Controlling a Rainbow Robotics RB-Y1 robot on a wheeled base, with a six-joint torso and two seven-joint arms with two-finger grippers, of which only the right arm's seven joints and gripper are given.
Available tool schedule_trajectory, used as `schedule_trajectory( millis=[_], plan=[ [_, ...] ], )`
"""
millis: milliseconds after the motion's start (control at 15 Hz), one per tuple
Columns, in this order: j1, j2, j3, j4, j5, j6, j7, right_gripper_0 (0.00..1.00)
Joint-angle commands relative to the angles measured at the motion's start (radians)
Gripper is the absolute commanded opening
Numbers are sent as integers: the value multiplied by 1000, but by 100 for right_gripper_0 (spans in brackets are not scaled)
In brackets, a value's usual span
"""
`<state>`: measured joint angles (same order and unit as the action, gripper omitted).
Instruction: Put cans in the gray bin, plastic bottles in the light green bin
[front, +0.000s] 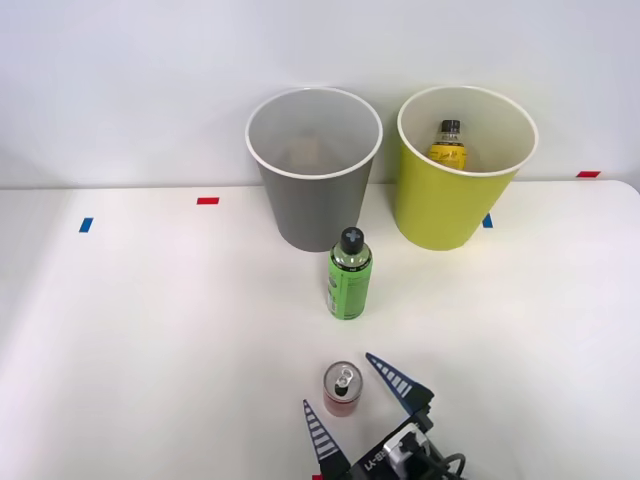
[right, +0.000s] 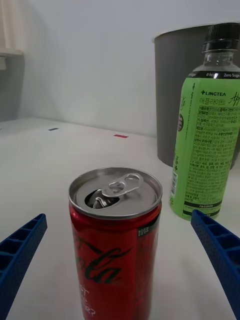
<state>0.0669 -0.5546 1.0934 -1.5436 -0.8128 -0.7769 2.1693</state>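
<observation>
A small red can (front: 342, 389) (right: 116, 240) with a silver top stands upright near the table's front edge. My right gripper (front: 358, 397) (right: 120, 260) is open, one blue finger on each side of the can, not touching it. A green-labelled plastic bottle (front: 349, 275) (right: 206, 135) with a black cap stands upright behind the can. Farther back stand the gray bin (front: 312, 170) (right: 177, 95) and, to its right, the light green bin (front: 460, 170). A yellow-orange bottle (front: 448, 145) with a black cap sits inside the light green bin.
The white table (front: 150, 330) runs wide to the left of the can. Small red tape marks (front: 207, 201) and blue tape marks (front: 86, 225) lie along its far edge. A pale wall rises just behind the bins.
</observation>
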Motion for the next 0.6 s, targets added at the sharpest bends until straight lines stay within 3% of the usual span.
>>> schedule_trajectory(
  millis=[67, 133, 200, 267, 333, 600],
  plan=[
    [-6, 18, -23, 0, 0, 34, 10, 100],
    [-6, 19, -33, 0, 0, 45, 18, 100],
    [-6, 19, -33, 0, 0, 45, 20, 80],
    [-6, 22, -33, 0, 0, 45, 18, 34],
    [-7, 21, -35, 0, 1, 45, 20, 0],
    [-3, 13, -35, -1, 6, 45, 17, 0]
  ],
)
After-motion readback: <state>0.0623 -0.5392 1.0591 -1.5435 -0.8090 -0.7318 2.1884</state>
